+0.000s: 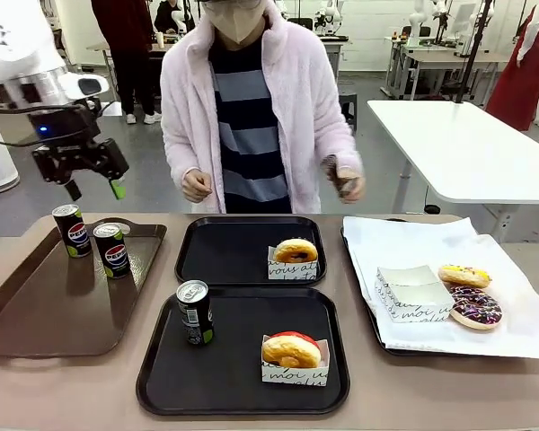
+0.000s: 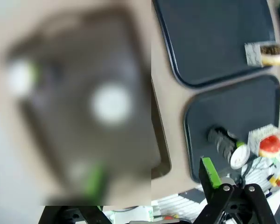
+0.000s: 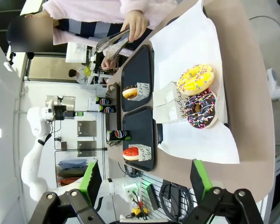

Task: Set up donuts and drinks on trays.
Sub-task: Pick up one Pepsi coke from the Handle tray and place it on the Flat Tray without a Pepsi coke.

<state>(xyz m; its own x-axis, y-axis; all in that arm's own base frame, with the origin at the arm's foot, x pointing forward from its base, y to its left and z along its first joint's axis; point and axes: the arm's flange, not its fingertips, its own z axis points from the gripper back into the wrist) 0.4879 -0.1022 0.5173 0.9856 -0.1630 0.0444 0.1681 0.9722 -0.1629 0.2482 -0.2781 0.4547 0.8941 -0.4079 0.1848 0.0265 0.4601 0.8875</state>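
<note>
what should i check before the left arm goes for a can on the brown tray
1. Jaws of the left gripper open: ok, fingers apart with nothing between them, above the brown tray.
2. Cans upright: ok, back can and front can stand apart.
3. Room on the far black tray: ok, its donut sits at the right, the rest is bare.
4. The near black tray set: ok, third can and red-iced donut.
5. Person clear: ok, hand raised beyond the table edge.

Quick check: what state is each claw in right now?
Left claw: open, holding nothing.
Right claw: open, holding nothing.
</note>
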